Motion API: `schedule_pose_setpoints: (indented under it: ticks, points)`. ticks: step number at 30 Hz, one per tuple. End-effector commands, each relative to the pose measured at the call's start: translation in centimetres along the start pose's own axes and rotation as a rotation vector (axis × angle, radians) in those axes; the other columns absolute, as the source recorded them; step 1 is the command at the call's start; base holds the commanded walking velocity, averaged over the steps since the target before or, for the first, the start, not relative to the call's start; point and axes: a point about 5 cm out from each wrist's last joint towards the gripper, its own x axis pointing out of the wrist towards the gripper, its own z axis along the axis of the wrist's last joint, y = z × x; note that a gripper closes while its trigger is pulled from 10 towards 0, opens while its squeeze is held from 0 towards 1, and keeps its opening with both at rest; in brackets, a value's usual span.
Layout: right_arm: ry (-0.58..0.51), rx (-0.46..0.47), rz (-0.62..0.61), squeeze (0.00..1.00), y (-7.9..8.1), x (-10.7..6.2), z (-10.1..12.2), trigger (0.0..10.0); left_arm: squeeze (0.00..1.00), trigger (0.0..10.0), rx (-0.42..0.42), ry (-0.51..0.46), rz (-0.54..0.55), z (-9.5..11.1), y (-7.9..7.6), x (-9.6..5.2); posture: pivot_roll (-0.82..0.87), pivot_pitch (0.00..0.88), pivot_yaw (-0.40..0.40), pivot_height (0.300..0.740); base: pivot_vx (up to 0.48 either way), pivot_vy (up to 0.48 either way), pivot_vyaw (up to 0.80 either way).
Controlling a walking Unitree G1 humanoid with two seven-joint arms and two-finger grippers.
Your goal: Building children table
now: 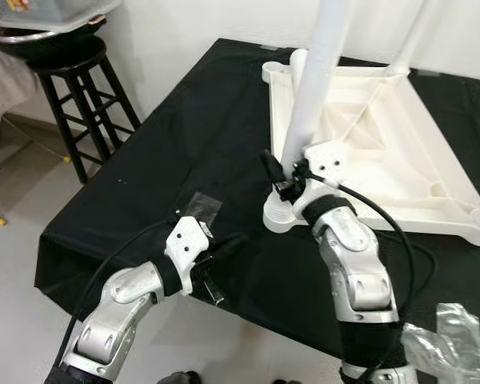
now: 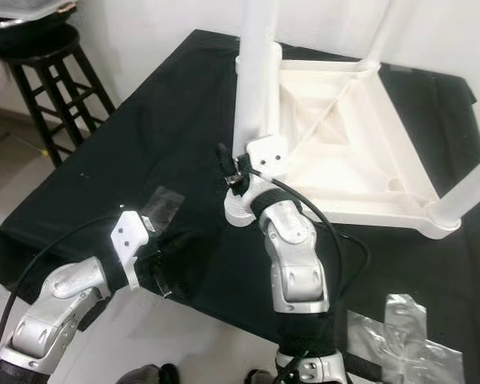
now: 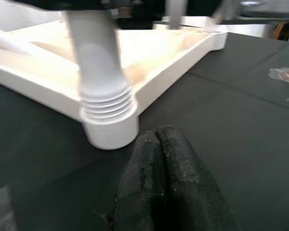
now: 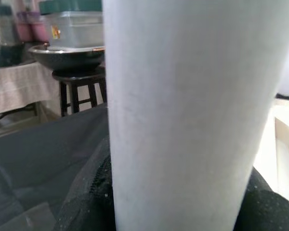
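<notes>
right gripper (image 1: 292, 186) clamping white table leg (image 1: 316, 88), upright, threaded end down

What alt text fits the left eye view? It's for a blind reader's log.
The right gripper grips a white leg standing in the corner socket of an upturned white tabletop on a black cloth. The left gripper rests shut nearby.

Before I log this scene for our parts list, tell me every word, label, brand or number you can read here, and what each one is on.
No text can be read.
Sticker on the grey bin: red and yellow, too small to read.
Label on the black cloth: blurred, unreadable.
White tabletop, the leg held by the right gripper, and the left gripper: no markings visible.
</notes>
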Motion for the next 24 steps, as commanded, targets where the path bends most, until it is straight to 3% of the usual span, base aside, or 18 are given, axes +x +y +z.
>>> schedule_pose_setpoints:
  ticks: [1,2,3,5,7,8,9,12,14,19,22,23,24]
  points:
    - [0.257,0.031,-0.089,0.0,-1.6,-0.9,-5.0,10.0,0.0,10.0,0.006,0.015,-0.013,-0.5,-0.5,0.0,0.08,0.201,0.001,0.74,0.0,0.0,0.0]
    - [0.193,0.055,-0.009,1.0,-1.9,0.0,-3.6,10.0,0.0,10.0,0.01,0.011,-0.011,-0.4,-0.5,0.0,0.08,0.198,-0.001,0.74,0.0,0.0,0.0]
    - [0.157,0.066,0.071,1.0,-1.9,0.4,-3.0,10.0,0.0,10.0,0.012,0.011,-0.015,-0.4,-0.5,0.0,0.08,0.197,-0.002,0.74,0.0,0.0,0.0]
    - [0.138,0.071,0.114,1.0,-1.7,0.5,-2.5,10.0,0.0,10.0,0.014,0.011,-0.017,-0.4,-0.6,0.1,0.08,0.197,-0.002,0.74,0.0,0.0,0.0]
    - [0.063,0.097,0.298,1.0,-1.5,0.7,-0.8,10.0,0.0,10.0,0.02,0.015,-0.031,-0.5,-0.7,0.2,0.08,0.191,-0.004,0.74,0.0,0.0,0.0]
    - [0.033,0.091,0.373,0.91,-1.5,0.6,0.0,10.0,0.0,10.0,0.026,0.021,-0.039,-0.6,-0.7,0.2,0.08,0.188,-0.005,0.74,0.0,0.0,0.0]
    - [0.016,0.072,0.438,0.0,-1.8,0.5,0.7,10.0,0.0,10.0,0.037,0.029,-0.048,-0.7,-0.8,0.3,0.08,0.185,-0.005,0.74,0.0,0.0,0.0]
    - [-0.013,-0.017,0.61,0.0,-2.3,0.0,1.7,10.0,0.0,10.0,0.047,0.036,-0.057,-0.8,-0.9,0.5,0.08,0.185,-0.005,0.74,0.0,0.0,0.0]
    - [-0.003,-0.016,0.695,0.0,-2.7,-0.1,1.8,10.0,0.0,10.0,0.048,0.04,-0.056,-0.9,-0.9,0.6,0.09,0.179,-0.012,0.74,0.0,0.0,0.0]
    - [0.043,0.012,0.765,0.0,-3.5,0.5,1.5,10.0,0.0,10.0,0.052,0.041,-0.05,-1.0,-0.8,0.6,0.1,0.174,-0.023,0.74,0.0,0.0,0.0]
    - [0.082,-0.018,0.814,0.0,-3.9,0.9,0.8,10.0,0.0,10.0,0.052,0.04,-0.045,-1.0,-0.9,0.7,0.1,0.172,-0.024,0.74,0.0,0.0,0.0]
    - [0.096,-0.013,0.815,0.0,-4.2,1.3,0.6,0.0,0.0,10.0,0.054,0.04,-0.046,-1.0,-0.9,0.7,0.1,0.17,-0.023,0.74,0.0,0.0,0.0]
    - [0.096,-0.013,0.815,0.0,-4.2,1.3,0.6,0.0,0.0,10.0,0.054,0.04,-0.046,-1.0,-0.9,0.7,0.1,0.17,-0.023,0.74,0.0,0.0,0.0]
